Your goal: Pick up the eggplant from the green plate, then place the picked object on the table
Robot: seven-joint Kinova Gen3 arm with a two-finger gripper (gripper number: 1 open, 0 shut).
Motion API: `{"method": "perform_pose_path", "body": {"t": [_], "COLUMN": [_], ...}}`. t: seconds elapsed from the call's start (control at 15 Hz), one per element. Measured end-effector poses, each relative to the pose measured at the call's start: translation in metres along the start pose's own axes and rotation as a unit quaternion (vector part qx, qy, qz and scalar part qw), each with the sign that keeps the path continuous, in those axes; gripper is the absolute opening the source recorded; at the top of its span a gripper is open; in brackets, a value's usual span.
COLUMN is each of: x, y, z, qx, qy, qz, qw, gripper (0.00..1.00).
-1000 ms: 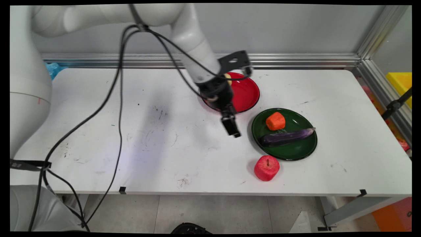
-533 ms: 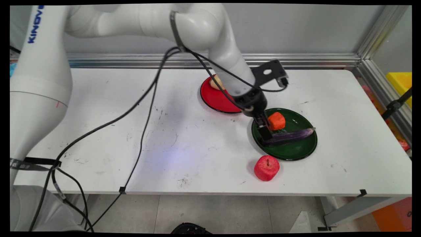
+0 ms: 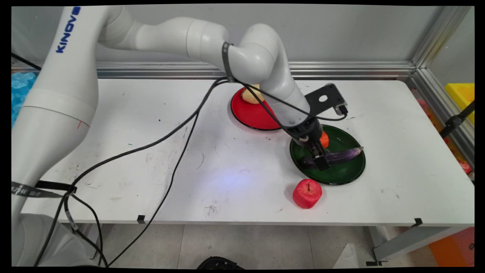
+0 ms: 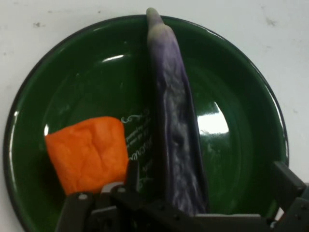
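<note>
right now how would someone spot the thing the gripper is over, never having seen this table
Find the green plate on the white table's right half, just behind the red apple. Two things lie on it: pick the long, thin purple eggplant beneath the gripper, not the blocky orange piece.

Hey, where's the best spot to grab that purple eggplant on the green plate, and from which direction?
Probably the thick middle of the eggplant, from straight above, with one finger on each long side. It lies flat on the green plate, long and narrow, tapering to a thin tip. The orange piece sits close along one side, so grip where the gap beside it is widest.
</note>
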Motion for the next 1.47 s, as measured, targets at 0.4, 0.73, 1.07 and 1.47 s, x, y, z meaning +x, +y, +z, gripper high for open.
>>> {"method": "perform_pose_path", "body": {"t": [0.4, 0.73, 1.07, 1.47], "x": [0.0, 0.0, 0.003, 0.023], "y": [0.002, 0.005, 0.005, 0.005], "z": [0.021, 0.033, 0.034, 0.003], "qx": [0.005, 0.006, 0.006, -0.001], "qy": [0.003, 0.005, 0.01, 0.028], "qz": [-0.009, -0.016, -0.017, -0.013], "qw": [0.9999, 0.9999, 0.9998, 0.9995], "gripper": [1.0, 0.0, 0.0, 0.0]}}
